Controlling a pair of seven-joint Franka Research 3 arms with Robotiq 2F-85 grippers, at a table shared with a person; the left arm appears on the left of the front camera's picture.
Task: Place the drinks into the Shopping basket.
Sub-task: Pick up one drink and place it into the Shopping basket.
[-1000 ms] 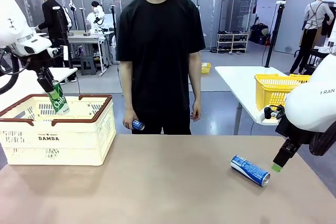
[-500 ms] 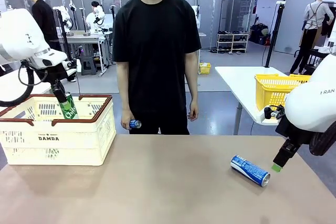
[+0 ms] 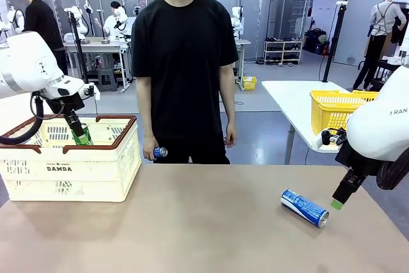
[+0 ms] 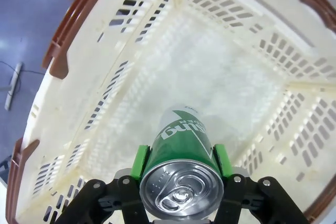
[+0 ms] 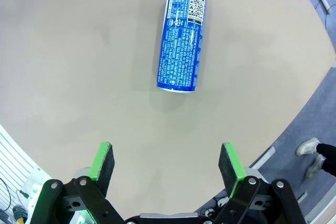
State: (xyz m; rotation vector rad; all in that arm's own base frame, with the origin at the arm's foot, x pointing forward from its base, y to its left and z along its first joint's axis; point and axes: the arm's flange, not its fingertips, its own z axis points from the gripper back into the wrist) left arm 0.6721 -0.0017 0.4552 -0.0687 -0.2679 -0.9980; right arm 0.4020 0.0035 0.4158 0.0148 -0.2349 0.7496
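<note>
Progress is partial: the left gripper (image 4: 181, 162), clamped on a green can (image 4: 181, 139), holds it unreleased inside the Shopping basket (image 3: 96, 147), while a blue can (image 3: 305, 207) lies well right of the basket near the wide-open right gripper (image 3: 337, 204), and a second blue can (image 3: 160, 152) sits in the person's hand (image 3: 149, 148) just beyond the basket.

Front across table (image 3: 204, 234), wrists downward, basket (image 3: 96, 165) shared

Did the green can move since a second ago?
Yes. The green can went down and slightly right: it poked up above the Shopping basket's rim before, and now it sits lower, inside the basket.
</note>
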